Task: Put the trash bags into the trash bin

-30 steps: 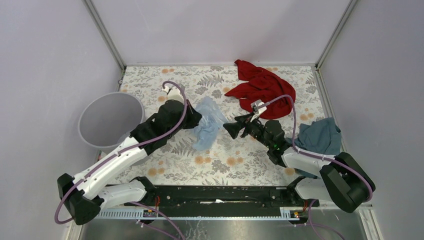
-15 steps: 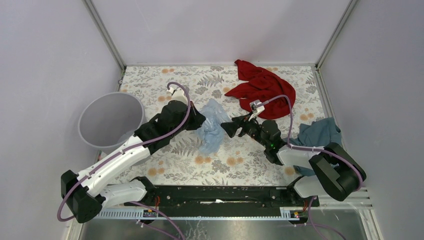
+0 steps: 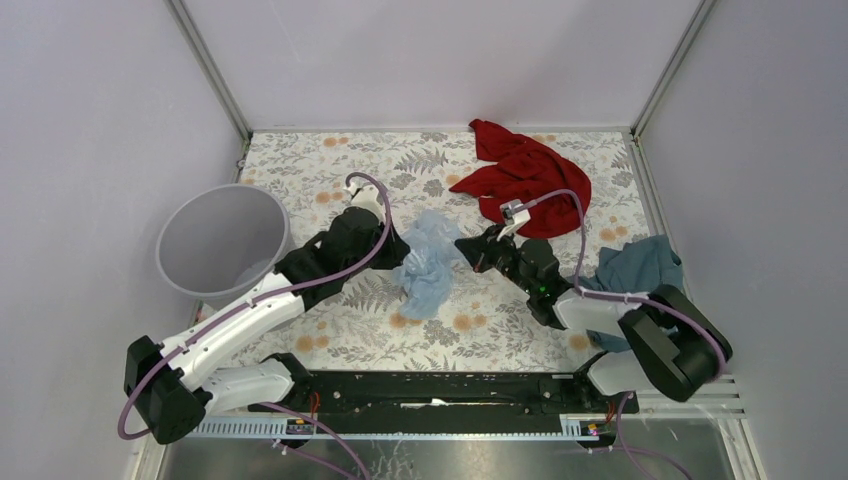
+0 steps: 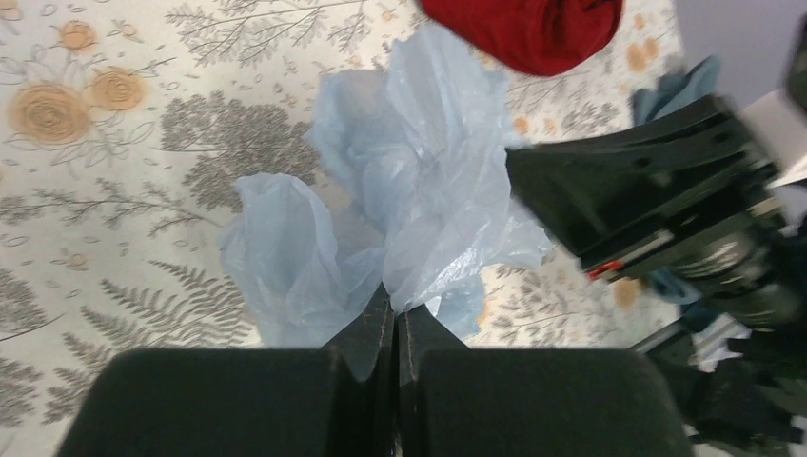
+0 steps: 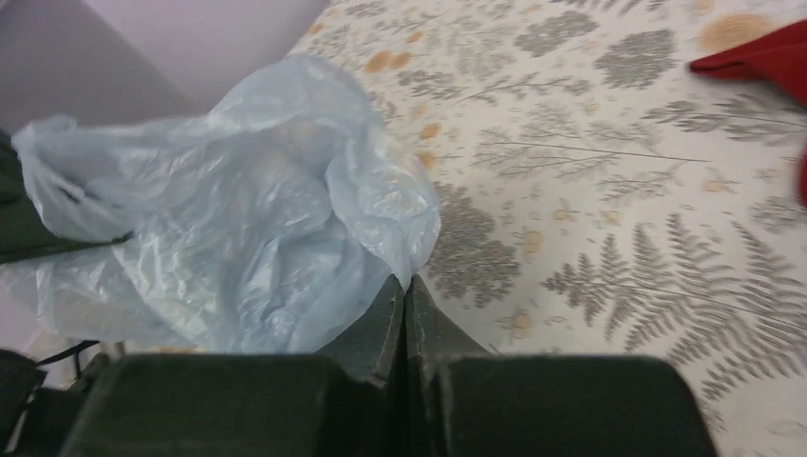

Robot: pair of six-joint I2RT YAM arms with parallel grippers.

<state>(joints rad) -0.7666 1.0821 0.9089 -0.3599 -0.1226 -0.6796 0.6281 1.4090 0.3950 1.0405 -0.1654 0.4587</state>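
Note:
The pale-blue, crinkly trash bag (image 3: pixel 428 258) hangs bunched between my two arms over the middle of the floral table. My left gripper (image 4: pixel 394 307) is shut on the bag's (image 4: pixel 419 181) near edge. From the right, my right gripper (image 5: pixel 405 282) is shut on the bag's (image 5: pixel 228 228) other edge. In the top view the left gripper (image 3: pixel 402 246) and right gripper (image 3: pixel 464 247) face each other across the bag. The light-grey round trash bin (image 3: pixel 222 241) stands open at the table's left edge, behind the left arm.
A red cloth (image 3: pixel 520 175) lies crumpled at the back right. A dark teal cloth (image 3: pixel 640 270) lies at the right edge beside the right arm. Metal frame posts and lilac walls close in the table on three sides.
The right gripper closed on the bag's edge. The left arm lowered the bag slightly.

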